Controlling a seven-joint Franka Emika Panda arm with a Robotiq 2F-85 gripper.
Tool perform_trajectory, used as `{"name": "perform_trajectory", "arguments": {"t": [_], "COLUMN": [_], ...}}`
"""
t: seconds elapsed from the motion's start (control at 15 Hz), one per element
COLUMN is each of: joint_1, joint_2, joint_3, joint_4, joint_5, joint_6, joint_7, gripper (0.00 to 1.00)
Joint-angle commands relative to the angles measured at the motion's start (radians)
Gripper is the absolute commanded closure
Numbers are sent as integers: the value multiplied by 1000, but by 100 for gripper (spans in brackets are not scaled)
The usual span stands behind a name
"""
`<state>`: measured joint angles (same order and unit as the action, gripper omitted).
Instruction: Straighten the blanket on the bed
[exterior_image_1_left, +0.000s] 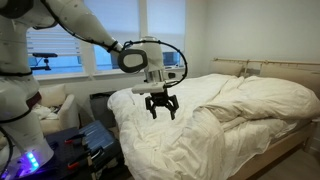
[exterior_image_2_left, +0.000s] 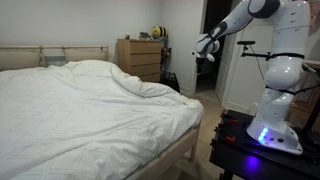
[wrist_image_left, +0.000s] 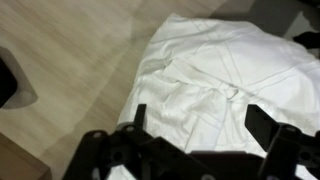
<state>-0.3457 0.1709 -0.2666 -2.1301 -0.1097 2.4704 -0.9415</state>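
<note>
Where the blanket (exterior_image_1_left: 240, 105) drapes over the foot corner of the bed (exterior_image_1_left: 285, 148), the claw (exterior_image_1_left: 161, 104) hangs well above it. Its black fingers (wrist_image_left: 139, 122) are spread and pinch nothing. Blanket is puffy off-white fabric, deeply creased, bunched in rounded folds toward the light wood headboard (exterior_image_1_left: 262, 67). In an exterior view the blanket (exterior_image_2_left: 80, 110) lies smoother, with one raised ridge. Wrist view: the rumpled corner spills down toward pale wood-grain floor (wrist_image_left: 70, 60).

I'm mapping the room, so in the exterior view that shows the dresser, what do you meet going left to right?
blanket → dresser → end effector → robot base
</note>
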Motion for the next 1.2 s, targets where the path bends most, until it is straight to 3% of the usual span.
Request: {"name": "perform_trajectory", "arguments": {"t": [0.0, 0.2, 0.53, 0.6, 0.73, 1.13], "joint_1": [34, 83, 266, 246, 270, 355], "joint_2": [18, 80, 237, 258, 308, 476], "joint_3": [25, 38, -94, -82, -110, -232], "joint_4": [-30, -12, 86, 107, 148, 273], "joint_5": [25, -14, -48, -72, -81, -105], "joint_6": [192, 345, 441, 436, 439, 495], "joint_7": [161, 385, 769, 835, 940, 1158], "gripper": [0, 0, 0, 0, 0, 0]}}
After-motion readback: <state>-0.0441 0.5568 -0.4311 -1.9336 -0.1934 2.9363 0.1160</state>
